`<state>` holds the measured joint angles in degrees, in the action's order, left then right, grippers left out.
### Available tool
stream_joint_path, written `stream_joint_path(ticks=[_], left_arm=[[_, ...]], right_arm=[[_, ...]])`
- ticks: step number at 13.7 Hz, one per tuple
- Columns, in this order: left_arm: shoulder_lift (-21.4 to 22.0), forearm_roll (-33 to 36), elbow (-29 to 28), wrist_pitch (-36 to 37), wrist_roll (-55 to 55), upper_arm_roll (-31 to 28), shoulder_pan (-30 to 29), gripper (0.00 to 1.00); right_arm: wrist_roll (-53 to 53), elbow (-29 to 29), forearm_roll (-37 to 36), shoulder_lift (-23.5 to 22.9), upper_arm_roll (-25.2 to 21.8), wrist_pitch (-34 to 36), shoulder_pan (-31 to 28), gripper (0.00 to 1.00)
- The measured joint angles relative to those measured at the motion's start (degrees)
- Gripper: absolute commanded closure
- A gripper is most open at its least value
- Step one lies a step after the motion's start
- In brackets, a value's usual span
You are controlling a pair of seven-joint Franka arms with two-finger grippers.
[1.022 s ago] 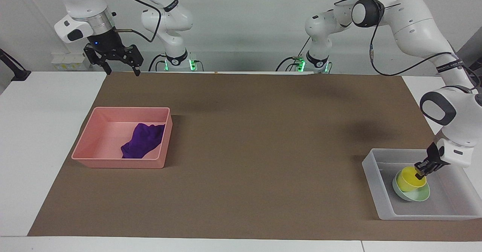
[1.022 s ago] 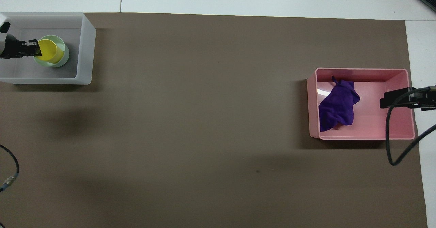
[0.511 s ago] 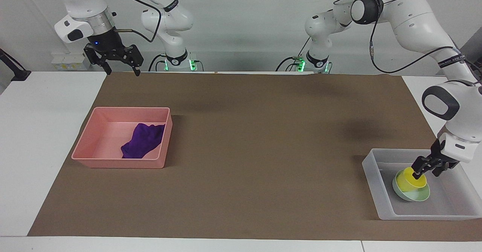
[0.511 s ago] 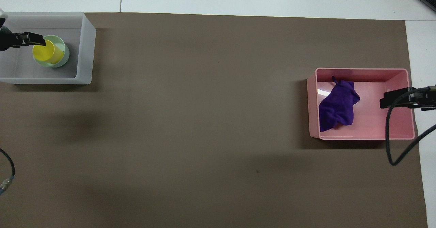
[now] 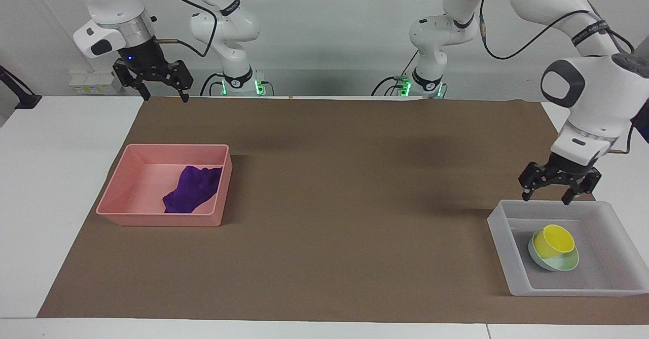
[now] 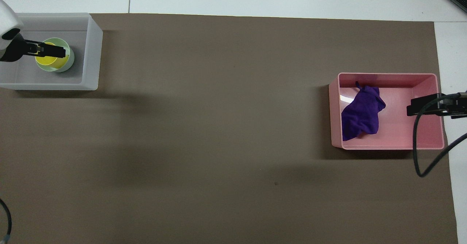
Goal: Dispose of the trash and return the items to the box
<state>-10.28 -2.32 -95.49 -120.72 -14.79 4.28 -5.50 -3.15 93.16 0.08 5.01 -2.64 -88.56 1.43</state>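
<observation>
The yellow cup [image 5: 555,240] [image 6: 49,59] stands in the mint-green bowl [image 5: 560,264] [image 6: 70,59], and both sit in the translucent box [image 5: 504,245] [image 6: 93,50] at the left arm's end of the table. My left gripper [image 5: 545,198] [image 6: 62,50] hangs open and empty above the box, well clear of the cup. The purple rag [image 5: 192,189] [image 6: 361,114] lies in the pink tray [image 5: 162,221] [image 6: 386,75] at the right arm's end. My right gripper [image 5: 166,97] [image 6: 412,108] waits raised and open, holding nothing, over the pink tray's outer end.
A brown mat [image 5: 355,187] covers most of the table, with white tabletop [image 5: 50,187] at both ends. A black cable [image 6: 419,153] from the right arm hangs over the pink tray's corner.
My left gripper opened, let go of the yellow cup and rose out of the box. The cup stayed in the bowl. The right arm has not moved.
</observation>
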Motion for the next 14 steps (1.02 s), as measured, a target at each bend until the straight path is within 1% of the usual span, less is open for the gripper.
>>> stream_joint_path(ticks=[3,5,8,9,12,14], left_arm=[[7.98,0.00,-3.57,6.22,0.66,-0.03,2.04,0.00],[11.02,1.22,-4.62,8.83,3.29,-0.02,4.25,0.00],[12.19,2.68,-4.34,10.45,6.71,0.09,7.13,0.00],[12.14,2.68,-3.34,12.34,6.74,0.03,7.16,0.00],[11.18,2.68,3.00,22.72,6.74,-0.41,7.15,0.00],[10.79,2.64,4.70,25.81,6.74,-0.40,7.16,0.00]], right_arm=[[0.00,0.02,0.00,0.00,0.00,0.00,0.00,0.00],[0.00,0.02,0.00,0.00,0.00,0.00,0.00,0.00],[0.00,0.02,0.00,0.00,0.00,0.00,0.00,0.00],[0.00,0.02,0.00,0.00,0.00,0.00,0.00,0.00],[0.00,0.02,0.00,0.00,0.00,0.00,0.00,0.00],[0.00,0.02,0.00,0.00,0.00,0.00,0.00,0.00]])
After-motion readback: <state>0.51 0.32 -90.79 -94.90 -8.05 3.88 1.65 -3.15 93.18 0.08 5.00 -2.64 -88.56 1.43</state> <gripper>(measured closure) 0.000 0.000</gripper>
